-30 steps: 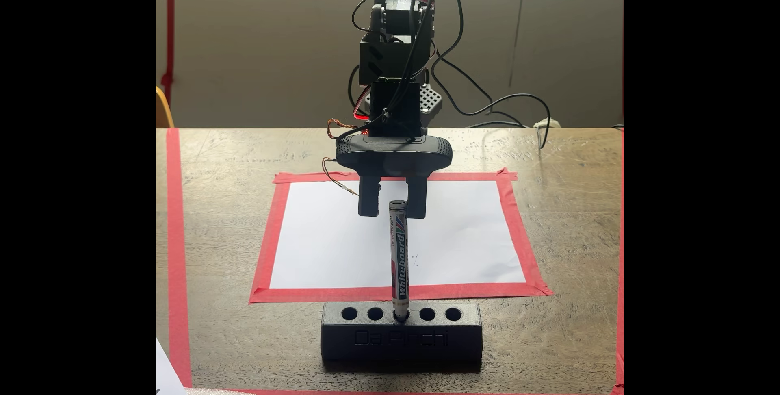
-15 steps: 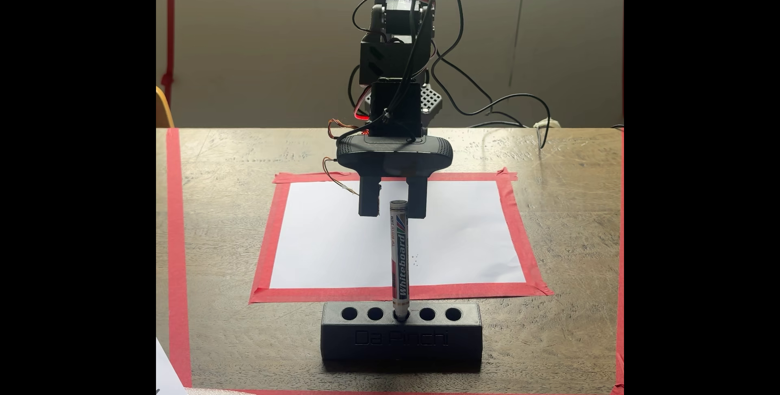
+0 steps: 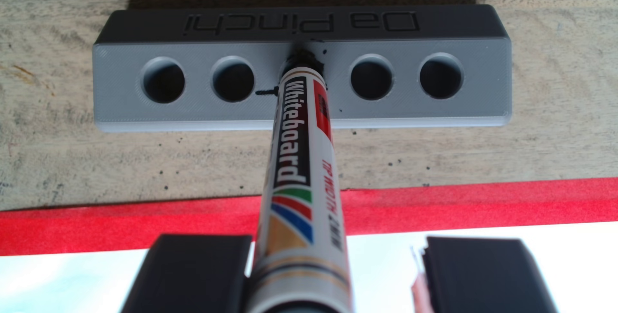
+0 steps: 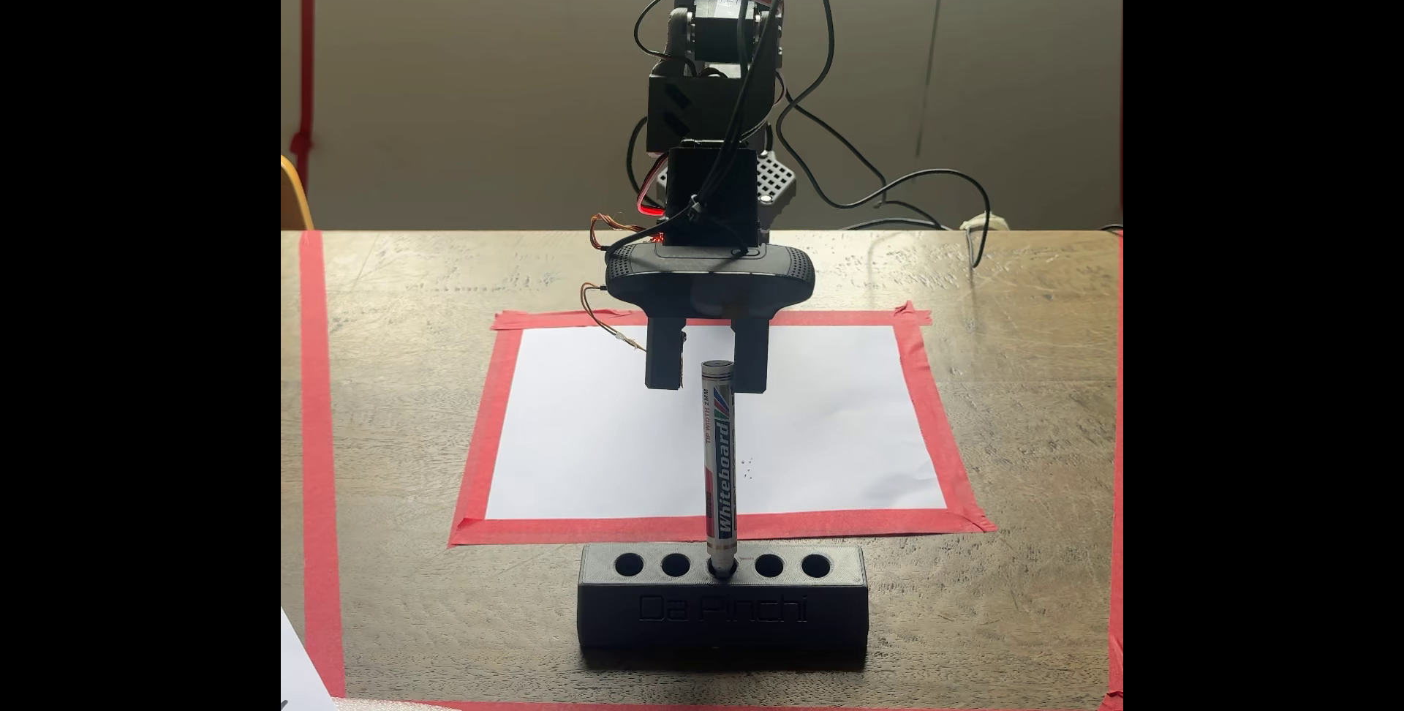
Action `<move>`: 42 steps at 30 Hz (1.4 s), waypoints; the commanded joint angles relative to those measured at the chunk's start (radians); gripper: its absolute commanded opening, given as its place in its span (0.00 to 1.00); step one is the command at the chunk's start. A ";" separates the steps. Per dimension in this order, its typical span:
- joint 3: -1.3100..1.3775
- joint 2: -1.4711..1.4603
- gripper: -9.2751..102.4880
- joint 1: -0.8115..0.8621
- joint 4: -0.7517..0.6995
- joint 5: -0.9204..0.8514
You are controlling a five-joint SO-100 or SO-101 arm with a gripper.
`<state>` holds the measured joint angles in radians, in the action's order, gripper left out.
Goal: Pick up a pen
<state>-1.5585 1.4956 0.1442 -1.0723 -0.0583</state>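
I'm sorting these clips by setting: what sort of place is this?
Probably a home or hobby workbench: a wooden table marked with red tape, a taped-down paper sheet, and a printed "Da Pinchi" pen holder.

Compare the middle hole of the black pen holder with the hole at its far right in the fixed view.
The middle hole holds the pen, standing tip down; the far-right hole is empty. Black ink smears ring the middle hole in the wrist view; the far-right hole's rim is clean. Both are round, alike in size, in the holder.
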 commanded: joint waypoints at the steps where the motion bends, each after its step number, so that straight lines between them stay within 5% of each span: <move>1: 0.064 0.020 0.99 -0.003 0.012 -0.008; 42: 0.146 -0.038 0.99 0.003 -0.034 -0.029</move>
<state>-1.4742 1.4389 0.1457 -1.1045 -0.0798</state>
